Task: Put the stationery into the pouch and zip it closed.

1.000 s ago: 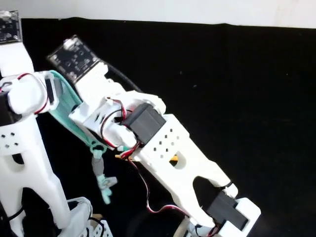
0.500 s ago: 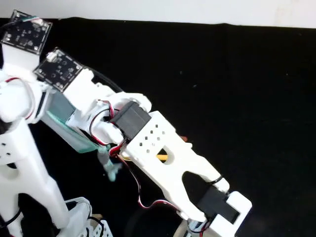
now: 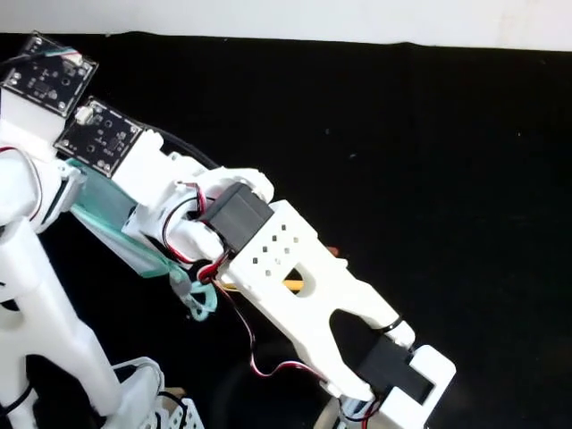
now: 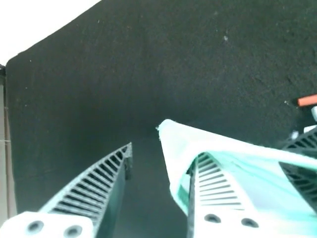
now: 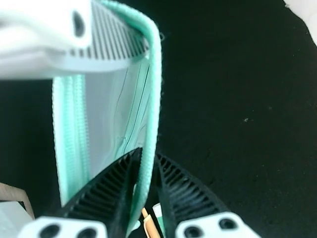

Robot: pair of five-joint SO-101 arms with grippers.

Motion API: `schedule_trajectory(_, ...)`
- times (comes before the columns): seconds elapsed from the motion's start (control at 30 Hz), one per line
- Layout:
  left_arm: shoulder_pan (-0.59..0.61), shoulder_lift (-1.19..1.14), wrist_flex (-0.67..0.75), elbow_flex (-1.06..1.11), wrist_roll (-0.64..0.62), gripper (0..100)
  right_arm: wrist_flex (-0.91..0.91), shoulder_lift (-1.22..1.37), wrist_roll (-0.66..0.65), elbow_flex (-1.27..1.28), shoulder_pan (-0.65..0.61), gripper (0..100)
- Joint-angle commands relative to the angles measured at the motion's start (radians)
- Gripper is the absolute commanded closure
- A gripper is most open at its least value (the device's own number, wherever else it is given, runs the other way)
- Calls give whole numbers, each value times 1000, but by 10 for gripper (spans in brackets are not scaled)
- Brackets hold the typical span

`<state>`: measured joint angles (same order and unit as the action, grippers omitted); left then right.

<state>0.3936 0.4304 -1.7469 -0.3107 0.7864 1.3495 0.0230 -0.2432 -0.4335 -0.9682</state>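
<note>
A mint-green translucent pouch [image 3: 109,217] hangs off the table between the two arms at the left of the high view. My right gripper [image 5: 147,156] is shut on the pouch's long edge [image 5: 154,99], next to the zipper band [image 5: 69,129]. My left gripper [image 4: 154,152] stands open, with the pouch's end [image 4: 233,158] draped over one finger [image 4: 210,191] and the other finger [image 4: 101,186] bare. The zip tassel [image 3: 198,300] dangles below. An orange pencil [image 3: 293,285] lies on the cloth under the right arm. A red-tipped piece [image 4: 307,100] lies farther off.
Black cloth [image 3: 429,152] covers the table, with open room across the middle and right. A white wall [image 3: 357,18] runs along the far edge. The right arm's white link [image 3: 313,295] crosses the lower middle, and red wires [image 3: 259,344] loop beside it.
Both wrists have moved down in the high view with the pouch. The pouch now lies flatter, and its tassel has swung up and toward the right arm.
</note>
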Motion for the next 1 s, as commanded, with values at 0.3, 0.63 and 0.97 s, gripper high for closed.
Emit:
schedule_trajectory(0.3,-58,2,-11,51,98,994,7,4,-12,-21,-12,993)
schedule_trajectory(0.63,-56,5,-12,50,-58,994,-19,-4,-3,-44,-4,971)
schedule_trajectory(0.97,-56,10,-12,51,-112,994,-22,-2,178,-197,16,656)
